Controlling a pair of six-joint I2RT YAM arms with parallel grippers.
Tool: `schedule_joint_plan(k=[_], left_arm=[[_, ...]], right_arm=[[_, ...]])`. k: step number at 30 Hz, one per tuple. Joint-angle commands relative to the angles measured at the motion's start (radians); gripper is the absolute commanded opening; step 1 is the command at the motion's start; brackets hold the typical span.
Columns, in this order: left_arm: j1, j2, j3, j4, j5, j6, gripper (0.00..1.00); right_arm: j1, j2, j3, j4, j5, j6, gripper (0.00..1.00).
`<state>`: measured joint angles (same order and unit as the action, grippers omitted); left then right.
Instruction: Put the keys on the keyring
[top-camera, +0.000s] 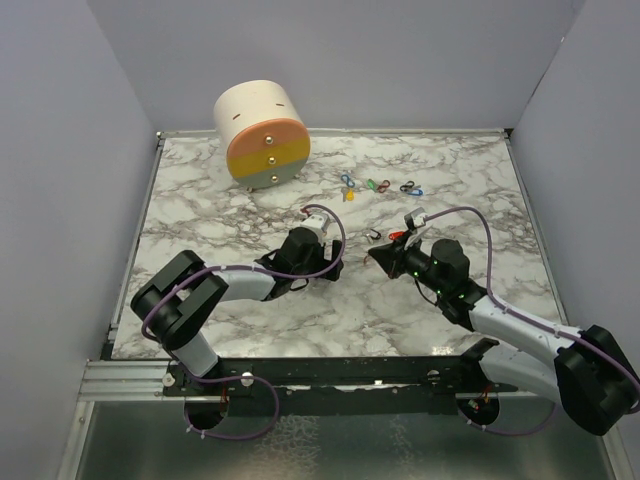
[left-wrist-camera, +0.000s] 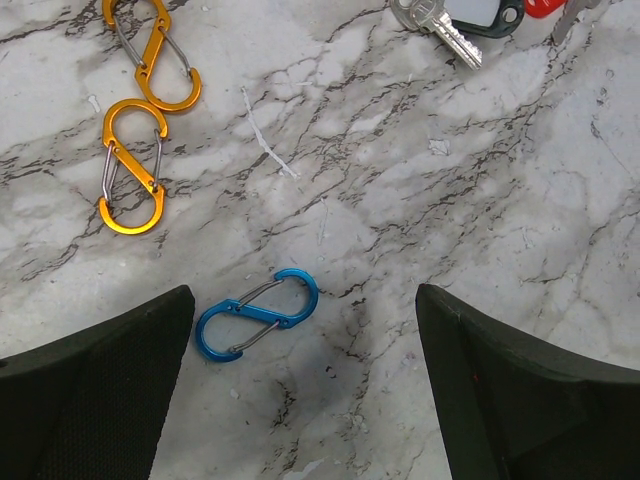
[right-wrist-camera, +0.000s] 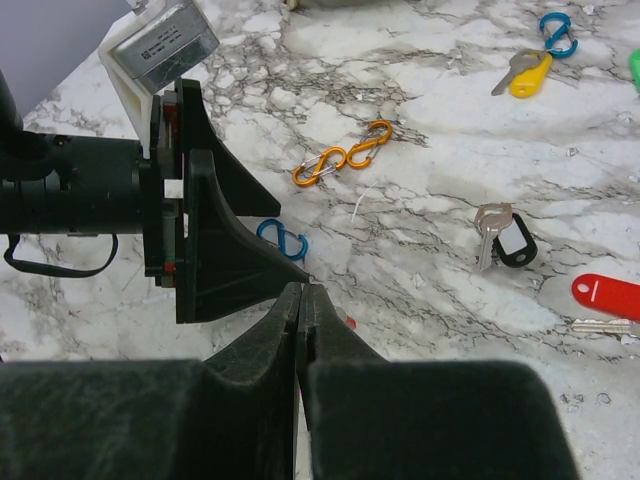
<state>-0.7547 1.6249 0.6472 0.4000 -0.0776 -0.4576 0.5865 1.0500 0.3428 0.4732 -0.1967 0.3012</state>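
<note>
Holds the left hand (left-wrist-camera: 305, 300) released, fingers wide either side of a small blue metal figure-8 clip (left-wrist-camera: 257, 315) on the white marbled table (left-wrist-camera: 480, 180). Shows two orange figure-8 clips (left-wrist-camera: 131, 166) at 11 o'clock from it, a silver key with a black-rimmed tag (left-wrist-camera: 455, 35) at 1 o'clock. Presses the right hand (right-wrist-camera: 302, 292) clenched; grasp, if any, impossible to tell. Finds the yellow-headed key (right-wrist-camera: 525, 72) on the table at 2 o'clock of the right wrist view, a red-tagged key (right-wrist-camera: 610, 295) at 3 o'clock.

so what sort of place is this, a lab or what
Most likely a robotics lab test cell: a marble-patterned table boxed in by plain walls, two robot arms bolted to a metal rail at its near edge, and small keys and clips laid out as practice props.
</note>
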Motion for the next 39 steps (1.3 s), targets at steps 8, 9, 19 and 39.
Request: schedule_joint_plan(k=[8,9,19,39], left_arm=[[-0.007,0.013,-0.032,0.02,0.098,0.004,0.91],[-0.009,0.01,-0.036,0.02,0.1,0.002,0.91],[-0.038,-0.039,-0.085,0.025,0.091,-0.01,0.89],[-0.044,-0.016,-0.09,0.022,-0.099,0.02,0.73]], right_arm=[[0.006,-0.022,-0.001,-0.021,0.046,-0.01,0.01],[0.006,-0.022,-0.001,-0.022,0.047,-0.009,0.01],[0.005,-0.021,-0.002,-0.022,0.054,-0.01,0.01],[0.006,-0.025,-0.004,-0.021,0.057,-0.011,0.01]])
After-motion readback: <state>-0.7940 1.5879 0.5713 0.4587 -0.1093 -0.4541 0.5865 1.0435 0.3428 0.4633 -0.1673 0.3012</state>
